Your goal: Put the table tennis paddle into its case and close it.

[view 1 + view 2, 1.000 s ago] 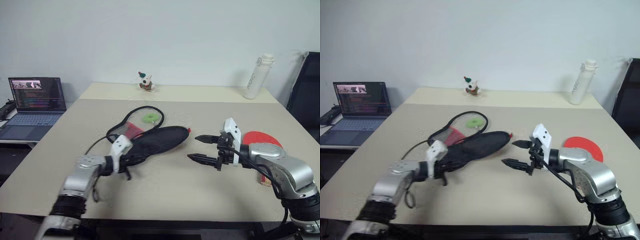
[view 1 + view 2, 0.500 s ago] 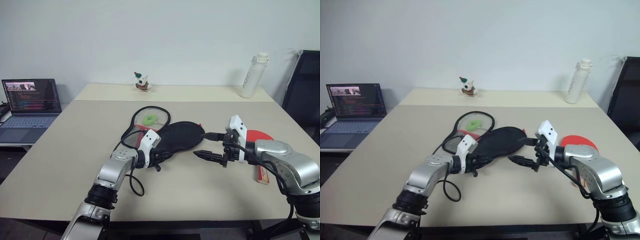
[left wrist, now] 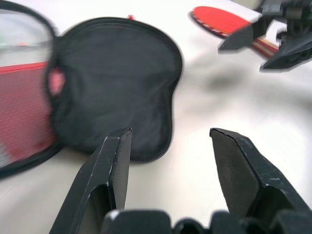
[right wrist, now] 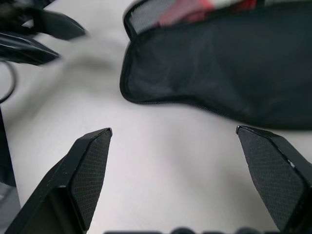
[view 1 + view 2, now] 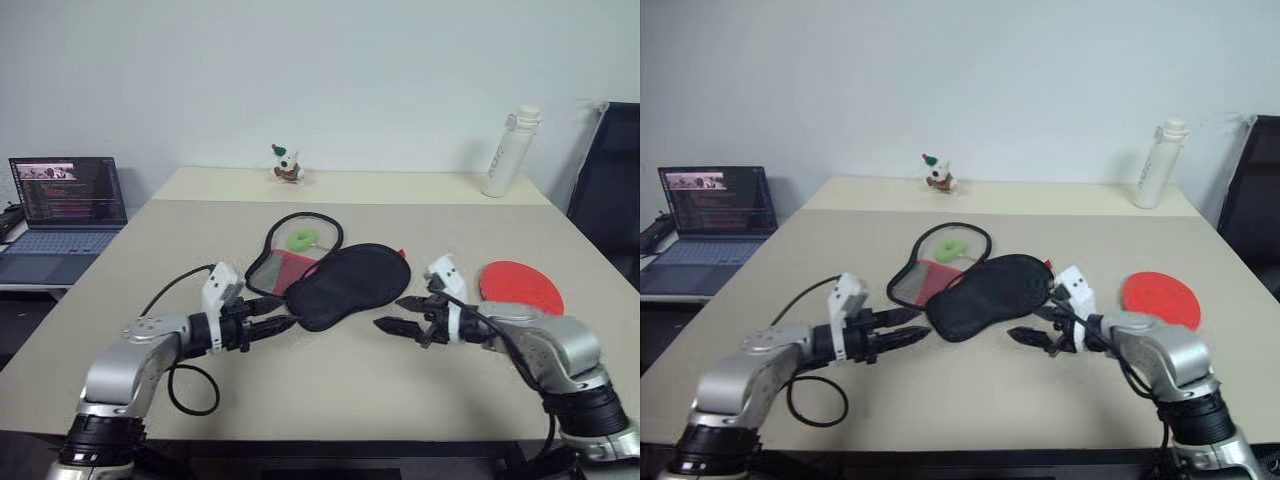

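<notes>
Both grippers empty, case open on the bench, paddle not yet picked up.

Nearest us, our left gripper (image 5: 268, 316) hovers with jaws parted on nothing, just beside the case's narrow end; our right gripper (image 5: 400, 314) has its jaws wide and empty, low over the bench (image 5: 330, 390). Between them the case (image 5: 345, 283) lies unzipped, black flap over the red mesh side. The table tennis paddle (image 5: 520, 286) lies red face up, beyond our right arm, apart from the case. We judge the loading step is still ahead: next the right jaws should take the paddle's handle while the left pins the case open. Farther back stand a water bottle (image 5: 506, 151) and a small figurine (image 5: 286, 164).
</notes>
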### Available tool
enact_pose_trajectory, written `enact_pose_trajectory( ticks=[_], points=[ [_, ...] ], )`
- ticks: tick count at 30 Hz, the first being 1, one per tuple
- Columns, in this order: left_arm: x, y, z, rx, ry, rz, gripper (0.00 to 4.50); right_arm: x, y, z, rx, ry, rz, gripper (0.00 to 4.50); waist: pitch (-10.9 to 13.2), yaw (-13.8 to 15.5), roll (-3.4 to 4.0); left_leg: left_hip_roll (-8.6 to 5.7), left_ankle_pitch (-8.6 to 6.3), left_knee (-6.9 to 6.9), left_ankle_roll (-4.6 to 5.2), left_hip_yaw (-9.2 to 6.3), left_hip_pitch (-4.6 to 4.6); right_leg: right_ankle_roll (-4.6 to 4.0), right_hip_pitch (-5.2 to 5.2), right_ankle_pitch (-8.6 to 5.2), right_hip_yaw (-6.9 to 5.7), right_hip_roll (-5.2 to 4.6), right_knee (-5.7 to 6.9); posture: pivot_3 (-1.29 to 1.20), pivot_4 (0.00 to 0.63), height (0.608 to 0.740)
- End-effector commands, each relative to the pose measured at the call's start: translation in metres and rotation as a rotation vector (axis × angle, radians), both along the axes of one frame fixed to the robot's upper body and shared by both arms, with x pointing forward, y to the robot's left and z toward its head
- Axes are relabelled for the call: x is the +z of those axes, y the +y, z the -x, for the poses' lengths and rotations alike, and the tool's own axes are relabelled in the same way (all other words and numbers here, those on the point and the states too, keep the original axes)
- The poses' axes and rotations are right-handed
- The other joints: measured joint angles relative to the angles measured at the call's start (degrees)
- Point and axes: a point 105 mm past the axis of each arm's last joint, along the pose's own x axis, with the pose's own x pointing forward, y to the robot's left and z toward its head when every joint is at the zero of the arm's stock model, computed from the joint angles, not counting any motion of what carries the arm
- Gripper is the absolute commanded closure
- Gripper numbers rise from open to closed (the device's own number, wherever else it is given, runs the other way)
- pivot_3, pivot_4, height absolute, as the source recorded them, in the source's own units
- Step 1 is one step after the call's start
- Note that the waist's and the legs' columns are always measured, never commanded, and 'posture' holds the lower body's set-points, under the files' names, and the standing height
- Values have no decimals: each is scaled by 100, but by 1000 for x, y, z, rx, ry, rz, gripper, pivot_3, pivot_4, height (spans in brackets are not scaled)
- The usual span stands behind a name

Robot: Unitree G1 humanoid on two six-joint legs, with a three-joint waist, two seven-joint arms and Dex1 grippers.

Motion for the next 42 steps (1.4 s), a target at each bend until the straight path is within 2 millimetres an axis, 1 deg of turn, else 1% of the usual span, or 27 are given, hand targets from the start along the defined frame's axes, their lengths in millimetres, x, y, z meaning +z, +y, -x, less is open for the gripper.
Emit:
enact_pose_trajectory(
  ticks=[1,6,10,13,19,24,27,31,34,37,38,42],
  points=[
    [19,7,3,14,-85,-7,1737,5,4,-13,-81,16,-10,0,0,-4,0,0,0,0,0,0,0,0,-2,0,2,0,1,0,150,740],
    [30,15,4,33,-107,3,1737,1,21,-26,-131,58,-34,0,0,-12,0,1,0,-3,0,1,0,0,-5,0,1,1,1,0,150,740],
    [30,19,4,49,-110,-23,1737,-6,27,-36,-180,74,-28,0,0,-13,0,0,0,-12,0,2,-1,0,-7,0,3,1,-3,0,150,740],
    [24,19,8,34,-96,-57,1737,-4,35,-39,-190,73,-38,0,0,-21,0,0,0,-16,0,6,0,0,-10,0,6,0,-2,0,150,740],
    [24,18,8,39,-101,-45,1737,8,51,-49,-219,58,-130,0,0,-30,0,1,0,-27,0,6,0,-1,-18,0,6,1,-1,0,150,740],
    [24,19,8,47,-102,-44,1737,17,66,-57,-253,85,-220,0,-1,-27,-1,1,0,-31,-1,9,-1,-1,-21,1,7,1,-1,0,150,740],
    [24,18,9,50,-102,-39,1737,14,76,-56,-263,117,-240,0,-1,-28,-1,1,0,-32,-1,8,-1,-1,-21,1,6,0,-1,0,150,740],
    [24,18,10,54,-103,-39,1737,4,87,-45,-237,177,-237,0,-1,-29,0,1,0,-33,-1,9,-1,-1,-23,1,7,0,-1,0,150,740],
    [25,18,9,65,-117,-39,1685,-1,98,-31,-201,250,-262,615,-1,-28,-1,2,0,-34,-1,9,-1,-1,-22,1,7,0,-1,0,150,740],
    [28,15,8,70,-128,-26,1685,-2,104,-23,-188,284,-284,1613,-1,-27,0,2,0,-35,-1,9,-1,-1,-23,1,8,0,-1,0,150,740],
    [29,13,8,69,-131,-20,1685,-2,105,-22,-193,297,-296,2030,-1,-27,0,2,0,-34,-1,9,-1,-1,-23,1,7,-1,-1,0,150,740],
    [28,9,9,69,-134,-14,1685,-3,104,-26,-230,322,-319,3434,-1,-28,-2,2,-4,-34,5,7,-1,-1,-22,1,5,-1,-1,0,150,740]
  ],
)
